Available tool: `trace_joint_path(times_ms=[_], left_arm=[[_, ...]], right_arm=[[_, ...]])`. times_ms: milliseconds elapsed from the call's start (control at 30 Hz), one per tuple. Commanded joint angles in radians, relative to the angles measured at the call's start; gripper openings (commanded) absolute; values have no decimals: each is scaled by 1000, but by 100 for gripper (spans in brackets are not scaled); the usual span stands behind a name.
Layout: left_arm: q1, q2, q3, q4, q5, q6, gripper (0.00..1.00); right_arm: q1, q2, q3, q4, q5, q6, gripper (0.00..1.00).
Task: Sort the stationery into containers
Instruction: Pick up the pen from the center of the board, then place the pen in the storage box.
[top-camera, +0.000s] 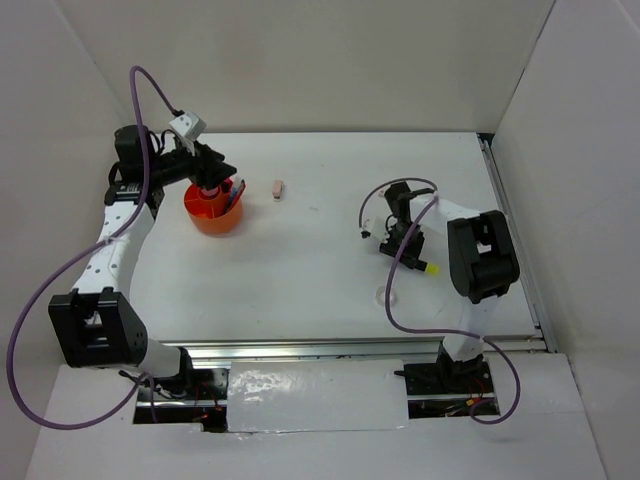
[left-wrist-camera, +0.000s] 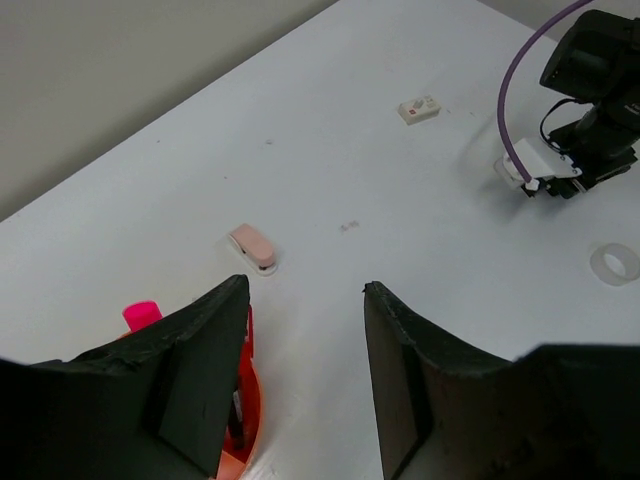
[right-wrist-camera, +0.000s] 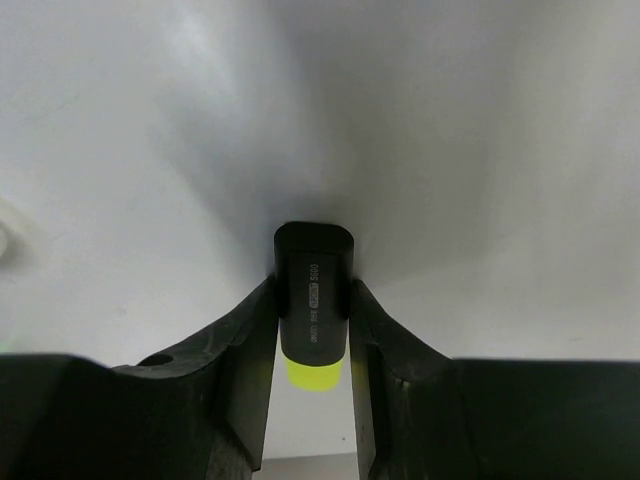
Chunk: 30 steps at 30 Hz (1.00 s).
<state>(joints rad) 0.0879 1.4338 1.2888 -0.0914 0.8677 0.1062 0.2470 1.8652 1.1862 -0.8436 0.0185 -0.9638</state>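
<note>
The round orange tub (top-camera: 215, 213) stands at the left of the table with a pink-capped item (left-wrist-camera: 141, 314) and other stationery in it. My left gripper (top-camera: 212, 185) hangs over the tub's (left-wrist-camera: 250, 400) rim, open and holding nothing (left-wrist-camera: 305, 292). At the right, my right gripper (top-camera: 413, 257) is low at the table, shut on a yellow-black highlighter (right-wrist-camera: 313, 300). Both fingers press its black cap, and its yellow end (top-camera: 430, 268) sticks out behind them. A pink stapler (left-wrist-camera: 252, 247) lies just right of the tub (top-camera: 279, 188).
A small white eraser (left-wrist-camera: 419, 107) lies mid-table, left of the right arm (left-wrist-camera: 590, 110). A clear tape ring (left-wrist-camera: 614, 264) lies on the table near the front (top-camera: 388, 295). White walls close in the table on three sides.
</note>
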Motion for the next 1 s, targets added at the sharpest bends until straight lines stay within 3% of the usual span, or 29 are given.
trace_joint_path(times_ms=[0, 33, 167, 200, 267, 333, 433, 467, 633, 833, 967], left_arm=[[-5, -73, -9, 16, 8, 67, 61], [-14, -78, -11, 13, 5, 111, 61], [-79, -79, 29, -134, -13, 338, 61], [-141, -82, 40, -164, -22, 465, 61], [-225, -96, 26, -238, -47, 640, 61], [-279, -111, 9, -264, -90, 740, 61], [-410, -147, -37, -343, -156, 965, 61], [-503, -162, -89, -349, -229, 1072, 61], [-804, -254, -270, -234, -445, 1308, 65], [-928, -109, -136, -315, -403, 1317, 68], [-990, -32, -131, -300, -417, 1363, 69]], right_arm=[[-21, 66, 111, -21, -63, 74, 6], [-28, 68, 150, -49, -107, 97, 0], [-70, 78, 401, -274, -285, 255, 0], [-93, 97, 528, -317, -408, 310, 0], [-104, 126, 690, -449, -513, 353, 0], [-100, 164, 771, -535, -640, 399, 0], [-88, 189, 768, -584, -774, 436, 0], [-80, 192, 761, -595, -808, 442, 0], [-42, 218, 687, -600, -920, 520, 0], [-9, 252, 622, -601, -963, 602, 0], [3, 261, 596, -601, -989, 658, 0]])
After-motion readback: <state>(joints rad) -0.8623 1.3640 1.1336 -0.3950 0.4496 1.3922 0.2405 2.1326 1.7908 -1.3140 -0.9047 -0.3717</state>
